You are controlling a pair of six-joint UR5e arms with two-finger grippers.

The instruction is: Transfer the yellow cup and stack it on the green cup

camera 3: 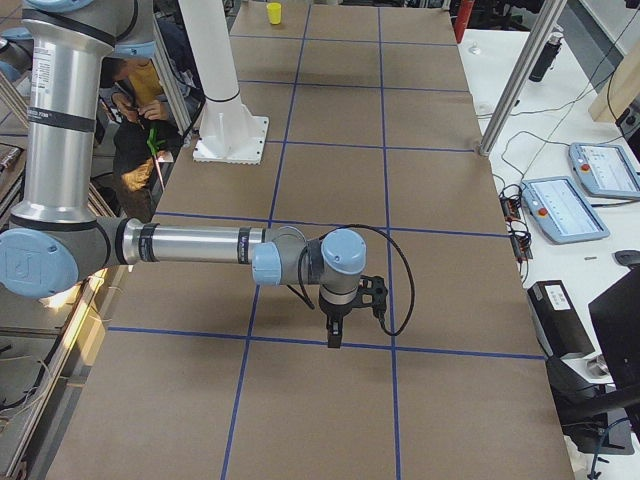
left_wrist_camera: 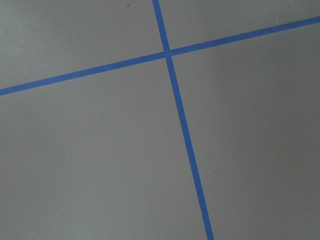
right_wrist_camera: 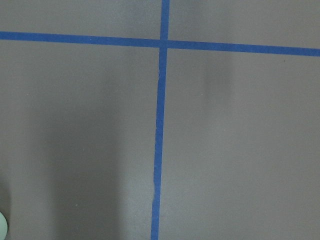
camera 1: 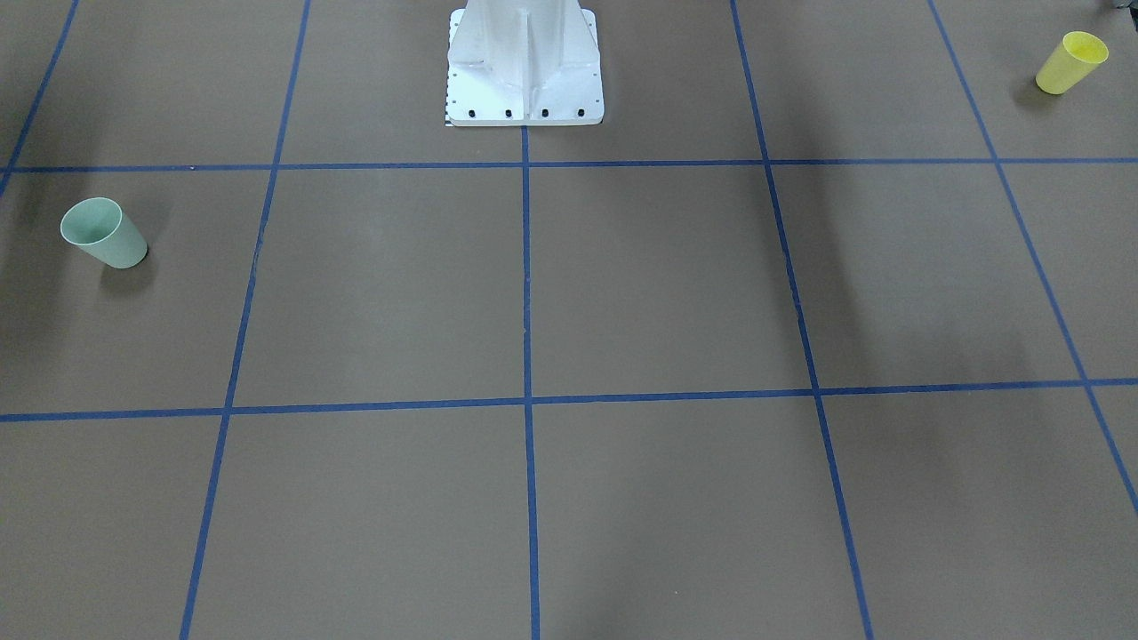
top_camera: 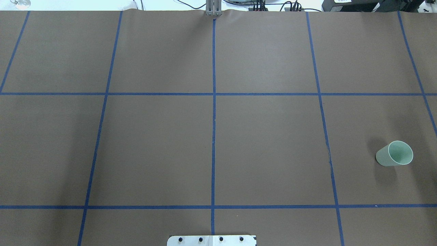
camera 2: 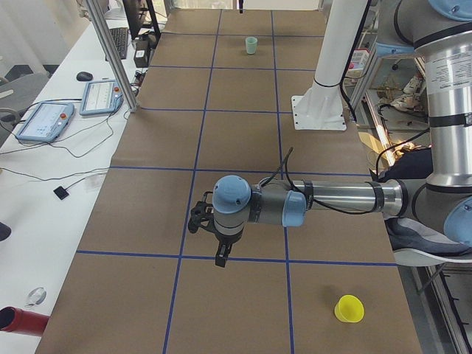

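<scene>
The yellow cup stood, in the front-facing view, near the table corner on my left side. It was well apart from the green cup, which stood at the opposite end, on my right side. Both were upright, base on the table and mouth up, so the long axis was vertical. I judged the yellow cup to be light, stiff, thin plastic, smooth and therefore a little slippery. A gentle hold across the upper wall, just under the rim, seemed safest to me.

In the overhead view only the green cup appeared, at the right side; the yellow cup was outside the picture.

In the left side view the yellow cup was near my left gripper, which hung over the table and pointed down. I could not tell if its fingers were spread or pressed together.

In the right side view the yellow cup was at the far end. My right gripper pointed down over the table, and I could not tell its state either.

Both wrist views showed only the brown table and the blue tape, save for an edge of the green cup in the right one.
</scene>
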